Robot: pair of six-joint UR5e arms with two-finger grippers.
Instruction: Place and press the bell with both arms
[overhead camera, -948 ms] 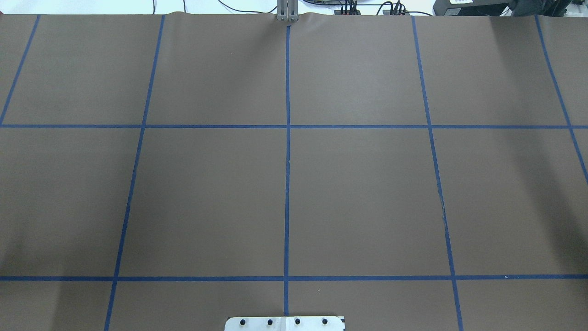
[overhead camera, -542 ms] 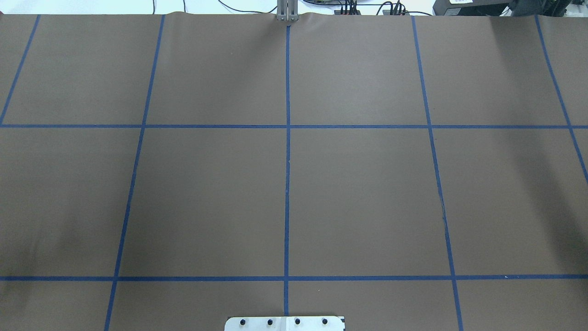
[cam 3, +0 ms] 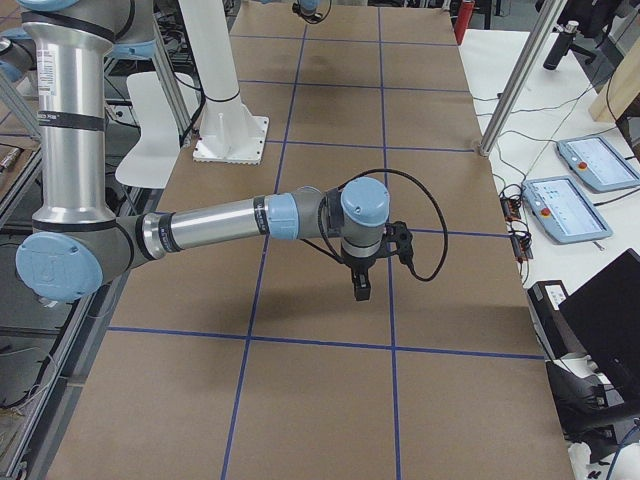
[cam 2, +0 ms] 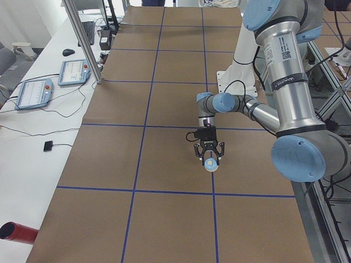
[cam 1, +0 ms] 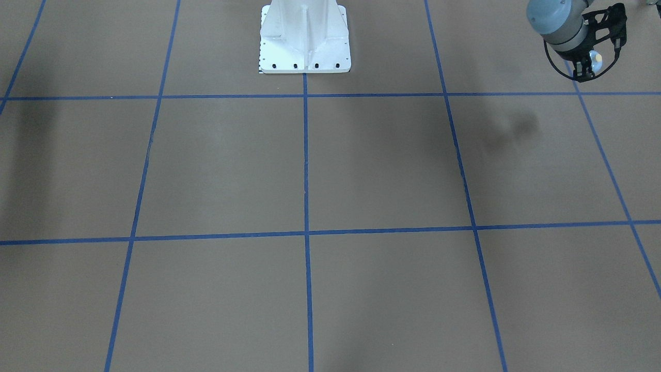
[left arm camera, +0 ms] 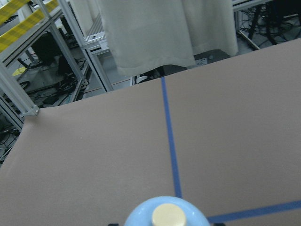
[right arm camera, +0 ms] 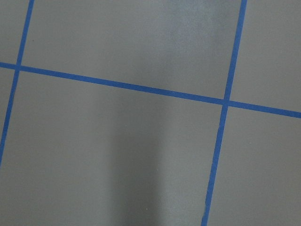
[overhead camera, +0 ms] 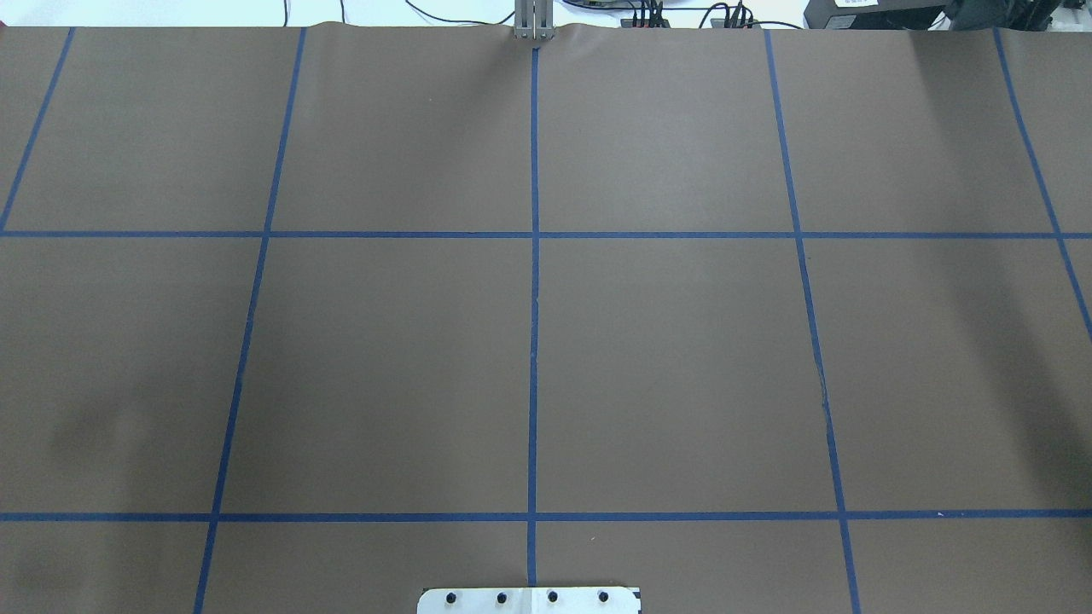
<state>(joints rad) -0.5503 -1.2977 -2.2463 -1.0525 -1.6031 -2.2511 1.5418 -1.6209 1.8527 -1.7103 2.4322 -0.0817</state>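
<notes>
The light-blue bell (left arm camera: pixel 165 215) with its cream button fills the bottom edge of the left wrist view. My left gripper (cam 1: pixel 588 70) is shut on the bell (cam 1: pixel 596 58) and holds it above the brown table, on the robot's side toward its left end. In the exterior left view the gripper (cam 2: pixel 210 158) points down with the bell (cam 2: pixel 210 164) between its fingers. My right gripper (cam 3: pixel 360 288) hangs fingers-down over the table's right half. It shows only in the exterior right view, so I cannot tell whether it is open. The overhead view shows neither arm.
The table is covered in brown paper with a blue tape grid (overhead camera: pixel 533 341). The white bolted pedestal (cam 1: pixel 304 41) stands at the robot's edge. A metal post (cam 2: pixel 82 38), teach pendants (cam 2: pixel 35 92) and a red cylinder (cam 2: pixel 16 233) lie along the operators' side.
In the overhead view only the faint shadows at the lower left have shifted. No arm or bell shows there.
</notes>
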